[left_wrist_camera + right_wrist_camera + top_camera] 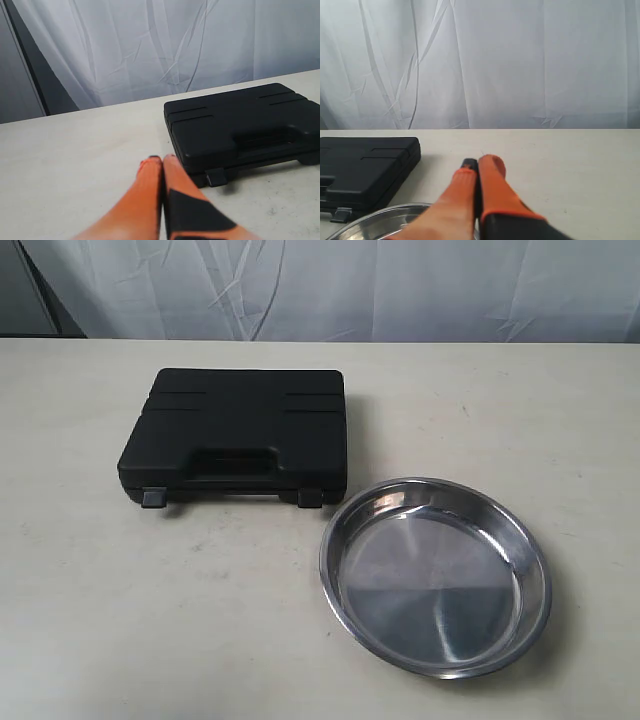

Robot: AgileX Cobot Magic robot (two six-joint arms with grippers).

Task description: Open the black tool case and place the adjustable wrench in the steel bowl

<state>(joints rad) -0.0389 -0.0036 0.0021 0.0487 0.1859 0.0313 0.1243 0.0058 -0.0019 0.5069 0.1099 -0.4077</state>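
The black tool case (pixel 235 437) lies closed on the table, handle and two latches facing the front edge. It shows too in the left wrist view (pixel 240 125) and the right wrist view (pixel 365 167). The steel bowl (pixel 436 575) sits empty to the case's front right; its rim (pixel 380 217) shows in the right wrist view. The adjustable wrench is hidden. My left gripper (pixel 162 159) is shut and empty, held above the table well short of the case. My right gripper (pixel 477 165) is shut and empty above the table, held back from the bowl. Neither gripper appears in the exterior view.
A white wrinkled curtain (pixel 330 285) hangs behind the beige table (pixel 150 620). A dark vertical strip (pixel 35 75) stands at the curtain's left edge.
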